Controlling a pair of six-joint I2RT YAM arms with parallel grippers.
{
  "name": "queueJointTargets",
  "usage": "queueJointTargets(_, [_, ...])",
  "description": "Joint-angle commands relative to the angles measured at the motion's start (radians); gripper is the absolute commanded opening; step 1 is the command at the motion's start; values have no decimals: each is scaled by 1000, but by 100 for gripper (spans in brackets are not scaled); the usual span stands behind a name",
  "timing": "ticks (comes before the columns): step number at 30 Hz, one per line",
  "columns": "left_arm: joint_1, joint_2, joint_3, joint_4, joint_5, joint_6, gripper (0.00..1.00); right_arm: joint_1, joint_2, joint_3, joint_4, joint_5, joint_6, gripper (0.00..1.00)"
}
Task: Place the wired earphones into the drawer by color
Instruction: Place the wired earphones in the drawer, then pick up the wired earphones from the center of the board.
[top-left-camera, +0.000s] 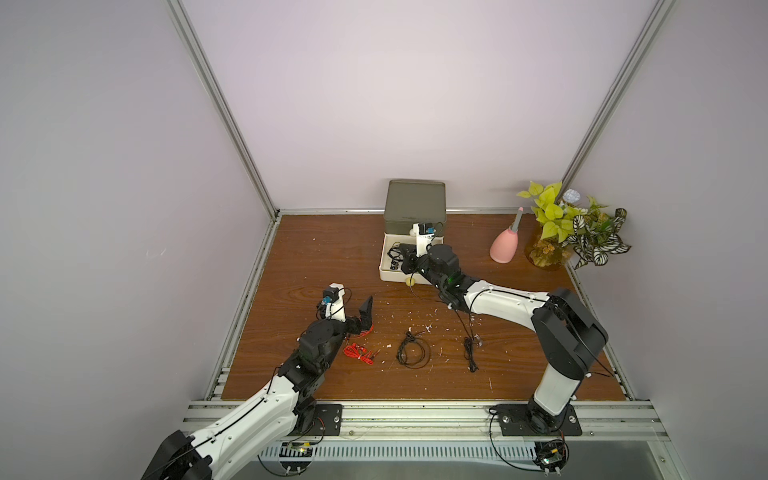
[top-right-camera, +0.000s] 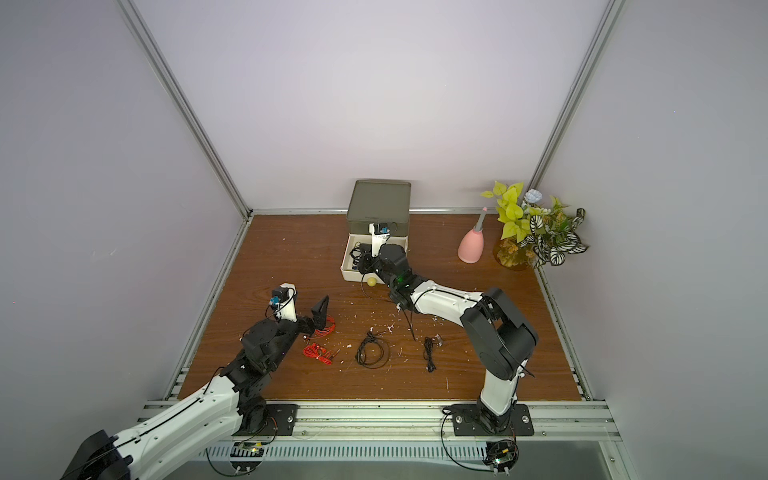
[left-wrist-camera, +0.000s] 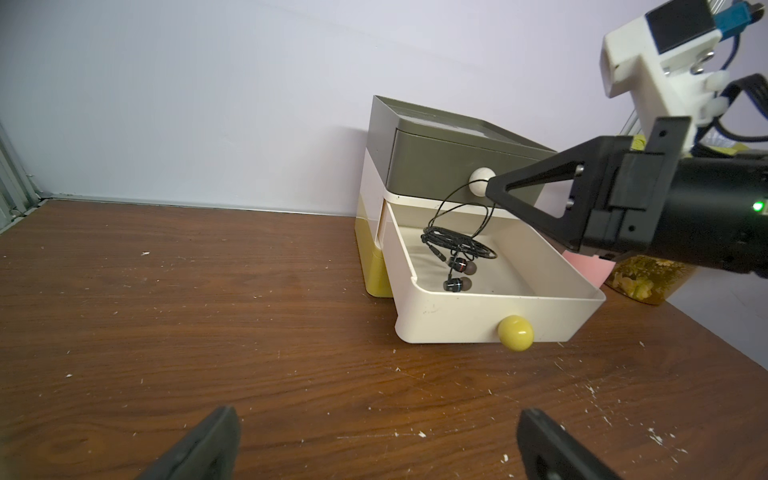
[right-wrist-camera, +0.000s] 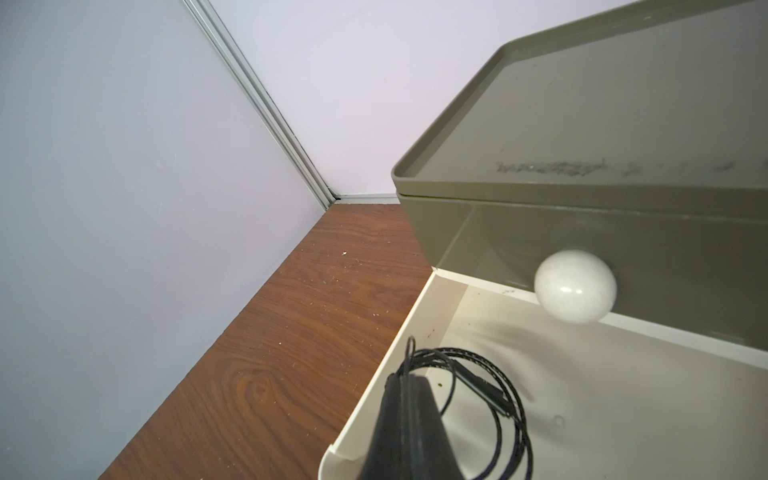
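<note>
Just beside the left gripper (left-wrist-camera: 378, 415), whose jaws are spread wide and hold nothing, two red earphones (top-left-camera: 358, 353) are seen as thin glossy coils on the wood-grain table (top-left-camera: 311, 257), apparently awaiting sorting. To the right of these, two black earphones (top-left-camera: 411, 353) lie, one loosely looped and one bundled. Under the right gripper (left-wrist-camera: 494, 193), clamped shut on a braided cable, a third black set (left-wrist-camera: 457, 247) is hung inside the smooth cream drawer (left-wrist-camera: 457, 324), which is pulled open, evidently to receive it
</note>
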Motion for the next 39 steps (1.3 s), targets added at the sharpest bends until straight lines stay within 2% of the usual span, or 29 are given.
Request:
queueJointTargets(1, [9, 0, -8, 16, 11, 11, 100, -5, 0, 14, 56, 8, -5, 0])
queueJointTargets(6, [10, 3, -8, 26, 48, 18, 100, -5, 18, -1, 73, -1, 9, 0])
queueJointTargets(7, [10, 6, -5, 26, 59, 22, 100, -4, 18, -2, 73, -4, 12, 5])
queueJointTargets(8, [10, 10, -1, 23, 69, 23, 100, -5, 16, -3, 72, -6, 15, 16])
queueJointTargets(9, [10, 16, 6, 15, 82, 26, 100, -5, 13, -3, 67, -12, 19, 22])
queueJointTargets(13, [10, 23, 5, 24, 110, 36, 100, -6, -40, -33, 47, -26, 17, 42])
queueJointTargets(17, [10, 19, 22, 6, 174, 61, 100, -10, -157, -114, 16, -15, 6, 53])
queueJointTargets(19, [9, 3, 29, -1, 213, 66, 100, -21, -233, -164, -19, -19, 0, 62])
queueJointTargets(24, [2, -15, 91, -74, 303, 28, 100, -72, -400, -279, -121, -60, -25, 70])
queueJointTargets(29, [-57, 32, 190, -219, 317, -21, 100, -97, -563, -427, -160, 2, -87, 83])
queueJointTargets(31, [-90, 49, 218, -262, 323, -37, 100, -101, -625, -488, -157, 44, -119, 96])
queueJointTargets(32, [-105, 59, 231, -290, 326, -47, 100, -104, -658, -524, -144, 70, -137, 99])
queueJointTargets(39, [-172, 114, 280, -406, 336, -106, 100, -110, -797, -712, -36, 196, -218, 99])
